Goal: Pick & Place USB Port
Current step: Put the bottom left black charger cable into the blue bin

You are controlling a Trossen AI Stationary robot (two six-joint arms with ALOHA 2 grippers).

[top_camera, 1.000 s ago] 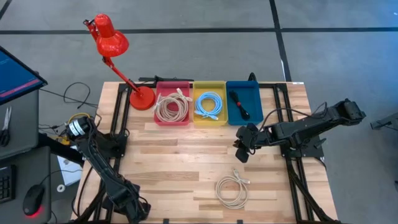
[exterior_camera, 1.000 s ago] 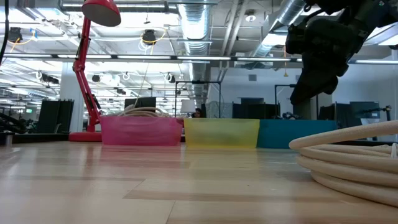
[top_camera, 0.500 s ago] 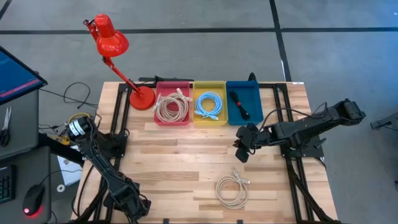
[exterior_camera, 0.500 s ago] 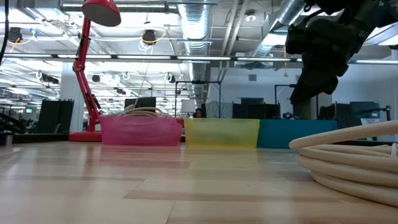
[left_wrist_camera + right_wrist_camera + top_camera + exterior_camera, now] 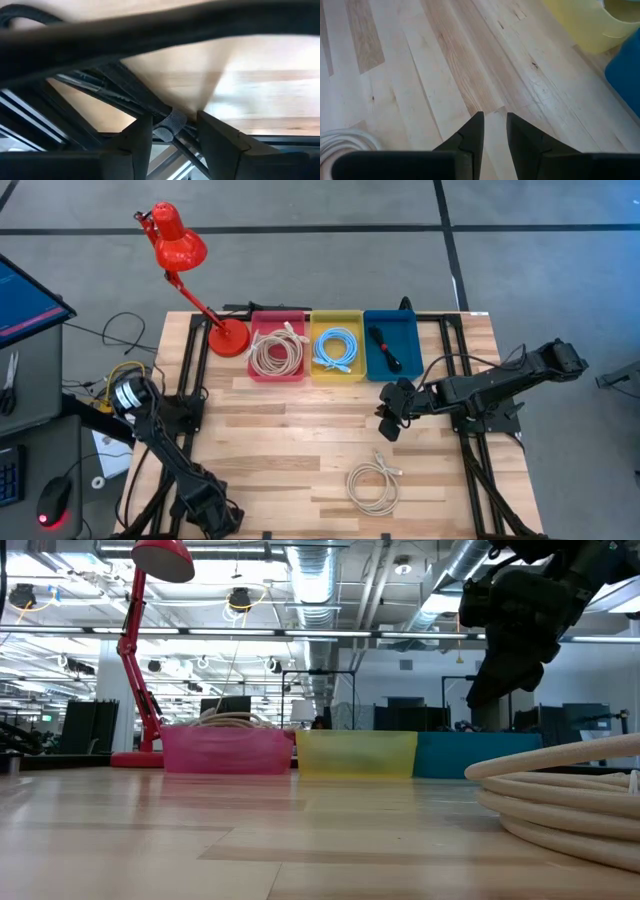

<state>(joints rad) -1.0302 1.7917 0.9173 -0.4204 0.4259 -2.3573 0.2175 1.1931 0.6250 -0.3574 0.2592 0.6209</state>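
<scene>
Cable coil, white, lies on the table nearer the front edge than the blue bin. Right gripper hovers between them, fingers slightly spread, empty. Left gripper, part open, is closing low over the table far off. Risk: pinching one loop could leave the coil trailing.

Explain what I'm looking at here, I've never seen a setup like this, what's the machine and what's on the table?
Two dark robot arms work at a wooden table. One picture looks straight down, one looks level across the tabletop, and two come from cameras on the arms' wrists. At the far edge sit a red lamp and three bins: a pink bin and a yellow bin with coiled cables, and a blue bin with a dark object. A loose white cable lies nearer. The right hand hovers empty, slightly open; the left hand is part open, low over the table's near-left part.
</scene>
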